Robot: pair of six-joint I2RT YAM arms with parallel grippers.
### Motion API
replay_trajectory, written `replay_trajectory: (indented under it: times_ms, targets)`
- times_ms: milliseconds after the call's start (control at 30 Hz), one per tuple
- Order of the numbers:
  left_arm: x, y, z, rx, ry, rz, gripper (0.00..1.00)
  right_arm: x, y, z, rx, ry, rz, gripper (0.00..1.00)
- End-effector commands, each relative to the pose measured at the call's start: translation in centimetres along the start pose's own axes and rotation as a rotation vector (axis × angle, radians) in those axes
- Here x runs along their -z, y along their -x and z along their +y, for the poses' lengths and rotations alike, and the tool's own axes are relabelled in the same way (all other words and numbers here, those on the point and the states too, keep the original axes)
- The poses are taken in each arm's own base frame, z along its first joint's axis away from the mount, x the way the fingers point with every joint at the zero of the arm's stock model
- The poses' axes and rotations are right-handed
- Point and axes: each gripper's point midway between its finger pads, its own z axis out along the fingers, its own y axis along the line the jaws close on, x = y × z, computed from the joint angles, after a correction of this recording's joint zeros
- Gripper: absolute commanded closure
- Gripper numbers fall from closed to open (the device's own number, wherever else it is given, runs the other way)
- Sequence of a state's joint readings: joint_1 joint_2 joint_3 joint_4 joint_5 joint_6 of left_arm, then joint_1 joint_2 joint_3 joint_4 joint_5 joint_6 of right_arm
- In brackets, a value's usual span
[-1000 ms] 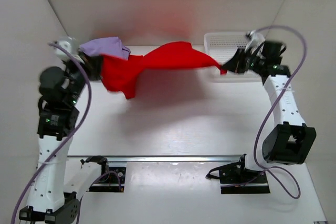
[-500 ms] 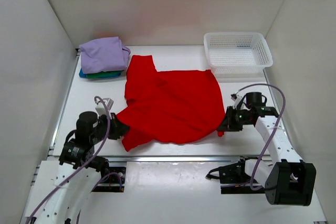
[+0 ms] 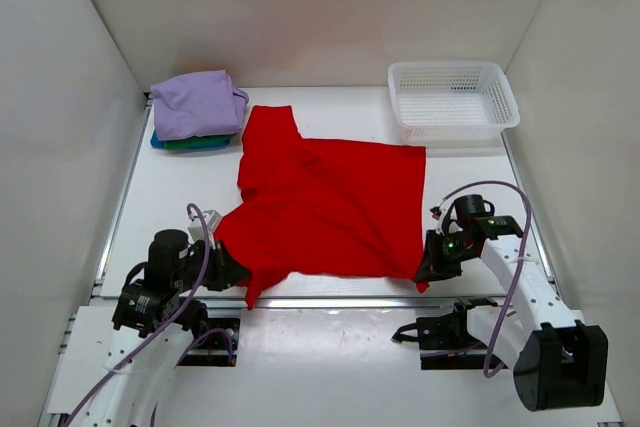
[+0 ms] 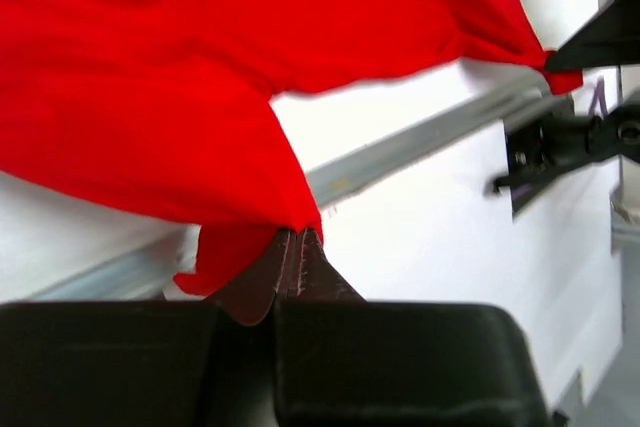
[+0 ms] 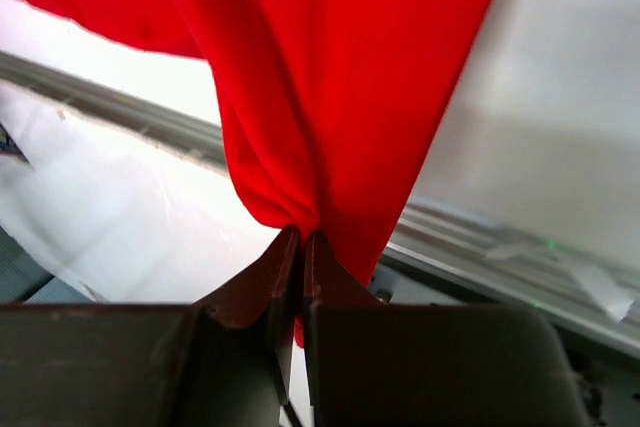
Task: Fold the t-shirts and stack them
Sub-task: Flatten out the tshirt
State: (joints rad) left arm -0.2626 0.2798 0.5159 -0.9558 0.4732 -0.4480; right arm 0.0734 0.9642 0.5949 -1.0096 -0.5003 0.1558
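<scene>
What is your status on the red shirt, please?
Left claw, right claw shut on near corners of red shirt. Shirt spread on table. Basket and folded pile at far edge.

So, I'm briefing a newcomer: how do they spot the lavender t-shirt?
Look at the table's far left corner, where a folded stack lies. The lavender t-shirt tops it, over teal-blue and green ones; the red t-shirt lies spread mid-table.

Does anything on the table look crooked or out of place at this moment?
Only the red t-shirt: it lies crooked and creased, its left side bunched, near corners pinched by the left gripper and right gripper.
</scene>
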Motion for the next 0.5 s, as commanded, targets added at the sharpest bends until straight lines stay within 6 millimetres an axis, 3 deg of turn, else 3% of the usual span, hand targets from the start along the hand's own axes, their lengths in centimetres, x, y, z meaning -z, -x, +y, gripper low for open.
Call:
replay_trajectory:
  times_ms: [0, 100, 300, 367, 467]
  targets:
    - [0.8, -1.8, -1.0, 0.009, -0.057, 0.082, 1.00, 0.4, -1.2, 0.5, -0.024, -0.005, 0.021, 1.00]
    - [1.8, -2.7, -1.1, -0.009, -0.038, 0.138, 1.00, 0.8, -1.6, 0.7, -0.021, -0.019, 0.027, 1.00]
    - [3.1, -2.7, -0.3, -0.025, 0.049, 0.151, 1.00, 2.0, -2.1, 1.1, -0.017, -0.040, 0.023, 1.00]
    - [3.8, -1.5, -1.1, -0.037, 0.039, 0.100, 1.00, 2.6, -2.1, 1.6, -0.019, -0.026, 0.011, 1.00]
    - [5.9, 2.4, -3.5, -0.063, 0.025, -0.056, 1.00, 4.0, -0.7, 2.8, 0.029, 0.007, -0.065, 1.00]
